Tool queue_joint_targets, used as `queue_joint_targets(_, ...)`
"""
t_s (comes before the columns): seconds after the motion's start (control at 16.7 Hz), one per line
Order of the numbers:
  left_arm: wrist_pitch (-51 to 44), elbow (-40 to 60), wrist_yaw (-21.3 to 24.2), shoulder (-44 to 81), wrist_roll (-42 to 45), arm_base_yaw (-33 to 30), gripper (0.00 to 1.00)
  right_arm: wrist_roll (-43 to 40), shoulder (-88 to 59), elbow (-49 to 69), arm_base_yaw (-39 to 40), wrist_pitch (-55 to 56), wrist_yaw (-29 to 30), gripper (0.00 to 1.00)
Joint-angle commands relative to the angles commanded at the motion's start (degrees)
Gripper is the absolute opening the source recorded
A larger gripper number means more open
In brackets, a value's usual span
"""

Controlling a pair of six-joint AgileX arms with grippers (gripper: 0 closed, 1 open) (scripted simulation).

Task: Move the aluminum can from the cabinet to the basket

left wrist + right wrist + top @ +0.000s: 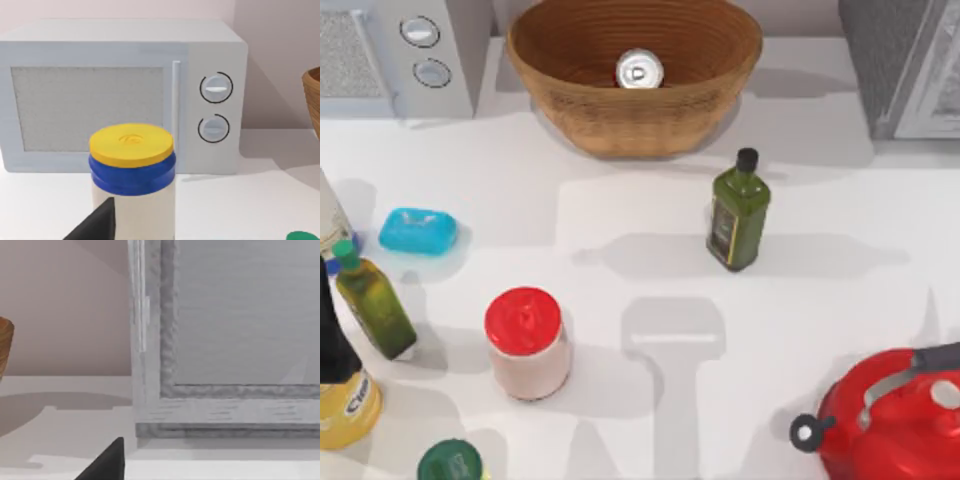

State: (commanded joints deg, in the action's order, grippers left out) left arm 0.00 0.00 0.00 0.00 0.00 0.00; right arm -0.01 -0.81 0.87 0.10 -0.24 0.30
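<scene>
The aluminum can (639,70) stands upright inside the basket (570,95) at the back middle of the table, its silver top with pull tab facing up. The grey speckled cabinet (880,60) is at the back right, apart from the basket. Its pale framed door panel (240,315) is close in front of the right wrist camera. A dark piece of my right gripper (105,464) shows low in that view, and the basket rim (4,347) is off to one side. A dark piece of my left gripper (95,226) shows beside a yellow-lidded jar (132,175).
A microwave (420,50) stands at the back left. On the table are a dark green oil bottle (738,212), a red-lidded jar (527,342), a blue soap bar (417,231), a green bottle (375,300), a yellow bottle (340,400) and a red kettle (895,420).
</scene>
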Motion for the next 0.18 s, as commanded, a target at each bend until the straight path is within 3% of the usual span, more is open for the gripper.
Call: queue_joint_targets(0.18, 0.00, 0.00, 0.00, 0.00, 0.00, 0.00, 1.00, 0.01, 0.81, -0.87, -0.10, 0.24, -0.31, 1.00)
